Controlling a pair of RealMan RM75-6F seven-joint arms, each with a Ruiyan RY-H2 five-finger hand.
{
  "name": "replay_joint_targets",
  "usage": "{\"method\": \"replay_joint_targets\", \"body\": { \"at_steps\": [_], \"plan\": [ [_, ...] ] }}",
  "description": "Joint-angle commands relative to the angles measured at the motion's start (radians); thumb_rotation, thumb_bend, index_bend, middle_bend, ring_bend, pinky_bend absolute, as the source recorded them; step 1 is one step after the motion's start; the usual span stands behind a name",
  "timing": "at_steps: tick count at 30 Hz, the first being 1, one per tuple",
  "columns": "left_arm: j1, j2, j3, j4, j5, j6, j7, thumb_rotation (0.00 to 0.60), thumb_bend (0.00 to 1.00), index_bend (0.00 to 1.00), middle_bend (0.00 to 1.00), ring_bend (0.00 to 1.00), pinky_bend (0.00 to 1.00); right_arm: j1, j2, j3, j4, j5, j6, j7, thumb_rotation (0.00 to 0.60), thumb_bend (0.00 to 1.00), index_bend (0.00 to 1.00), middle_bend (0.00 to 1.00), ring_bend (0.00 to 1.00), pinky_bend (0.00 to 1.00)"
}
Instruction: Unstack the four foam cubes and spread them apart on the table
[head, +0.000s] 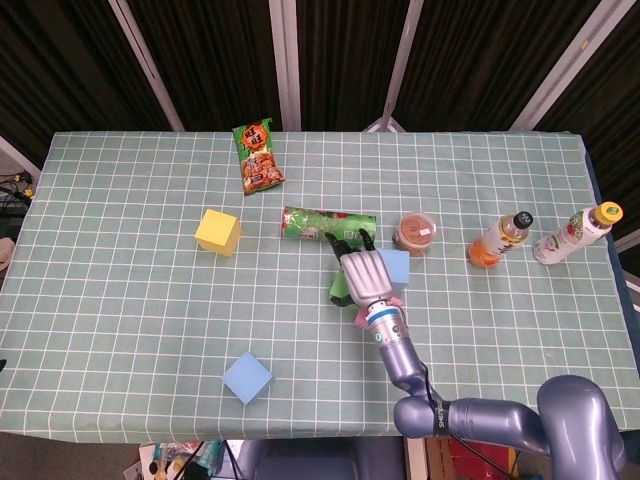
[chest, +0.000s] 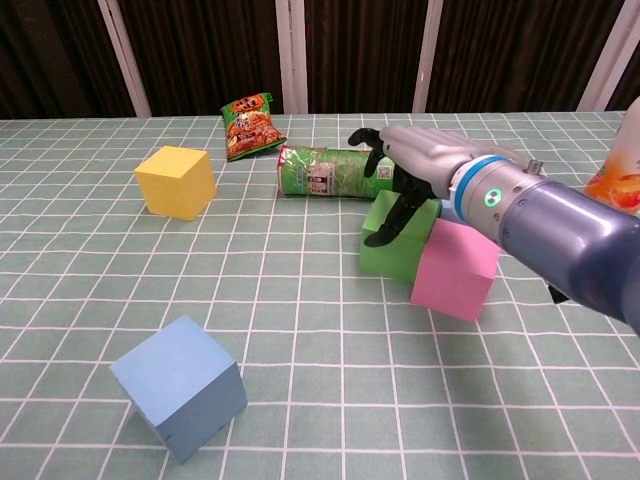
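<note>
My right hand (head: 365, 275) (chest: 420, 155) lies over the green cube (head: 340, 288) (chest: 390, 245) and pushes it to the right, its fingers draped down the cube's near left side. The green cube presses against the pink cube (chest: 455, 270) (head: 362, 318), which stands tilted. A light blue cube (head: 397, 265) sits just behind them, mostly hidden in the chest view. The yellow cube (head: 217, 231) (chest: 177, 181) stands alone at the left. A darker blue cube (head: 247, 378) (chest: 180, 385) lies near the front edge. My left hand shows in neither view.
A green chips can (head: 310, 224) (chest: 320, 172) lies on its side right behind my hand. A snack bag (head: 258, 157) is further back. An orange-lidded jar (head: 416, 233) and two bottles (head: 500, 240) (head: 577, 232) stand to the right.
</note>
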Motion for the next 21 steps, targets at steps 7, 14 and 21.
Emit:
{"method": "replay_joint_targets", "body": {
  "at_steps": [7, 14, 21],
  "plan": [
    [-0.003, -0.005, 0.001, -0.002, 0.001, -0.003, 0.015, 0.6, 0.14, 0.23, 0.0, 0.0, 0.0, -0.022, 0.102, -0.03, -0.016, -0.014, -0.049, -0.04, 0.6, 0.07, 0.11, 0.27, 0.6, 0.04],
    [-0.004, -0.007, 0.001, -0.005, 0.0, -0.002, 0.024, 0.6, 0.15, 0.23, 0.0, 0.0, 0.0, -0.017, 0.196, -0.048, -0.009, 0.022, -0.059, -0.155, 0.6, 0.07, 0.12, 0.27, 0.6, 0.05],
    [-0.008, -0.014, 0.004, -0.01, 0.004, -0.007, 0.045, 0.6, 0.14, 0.23, 0.0, 0.0, 0.0, -0.012, 0.235, -0.04, -0.014, 0.024, -0.041, -0.197, 0.6, 0.07, 0.12, 0.27, 0.6, 0.05]
  ]
}}
